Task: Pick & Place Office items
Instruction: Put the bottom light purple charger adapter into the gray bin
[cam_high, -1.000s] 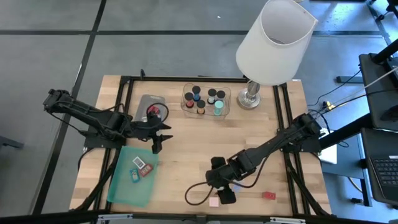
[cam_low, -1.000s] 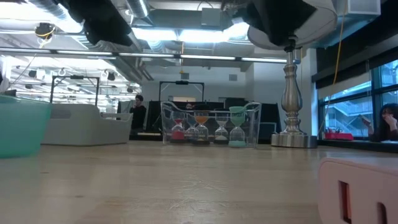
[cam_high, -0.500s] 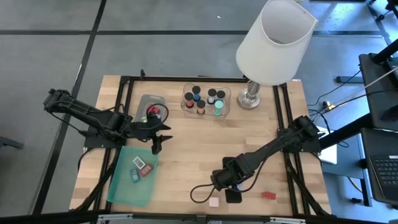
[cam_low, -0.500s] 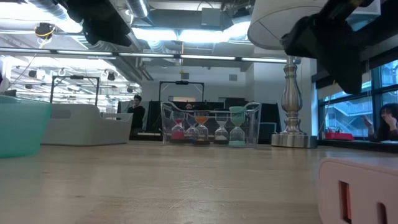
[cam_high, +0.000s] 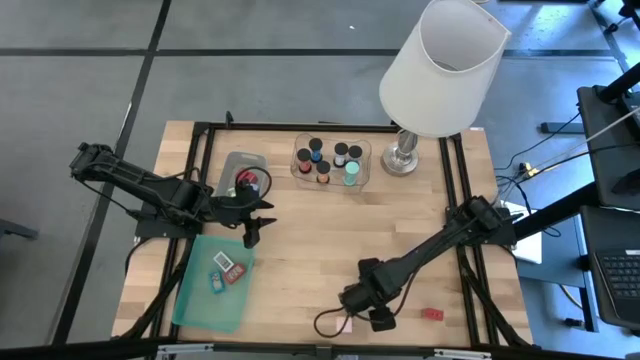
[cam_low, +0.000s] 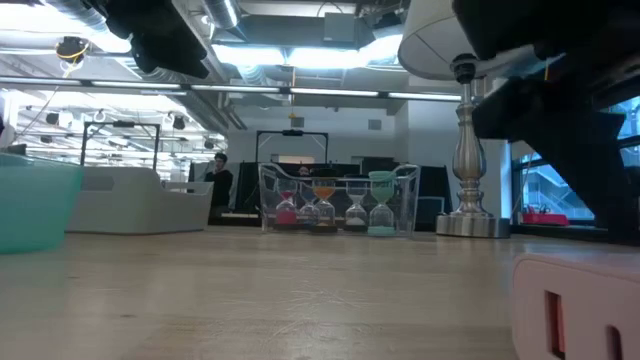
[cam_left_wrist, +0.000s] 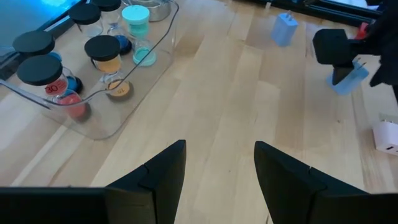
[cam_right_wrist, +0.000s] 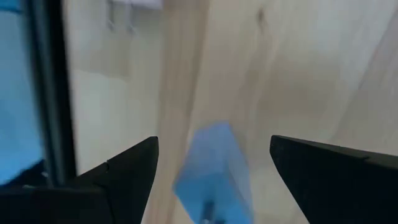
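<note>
My right gripper hangs open near the table's front edge, pointing down. A small blue block shows between its fingers, with a gap on each side; it also shows below that gripper from the left wrist. A pink-white block lies beside the gripper and a red block to its right. Dark-capped pieces with coloured ends stand in a clear tray at the back. My left gripper waits open and empty above bare wood, behind and to the right of the green bin, which carries small blue and red pieces.
A big white-shaded lamp stands at the back right beside the clear tray. A grey bin with a red item sits at the back left. Another blue block lies farther off. Bare wood spans the table's middle.
My right gripper has gone down and toward the right, tipping from a slant until it points down over the blue block. Its fingers have kept the same gap.
</note>
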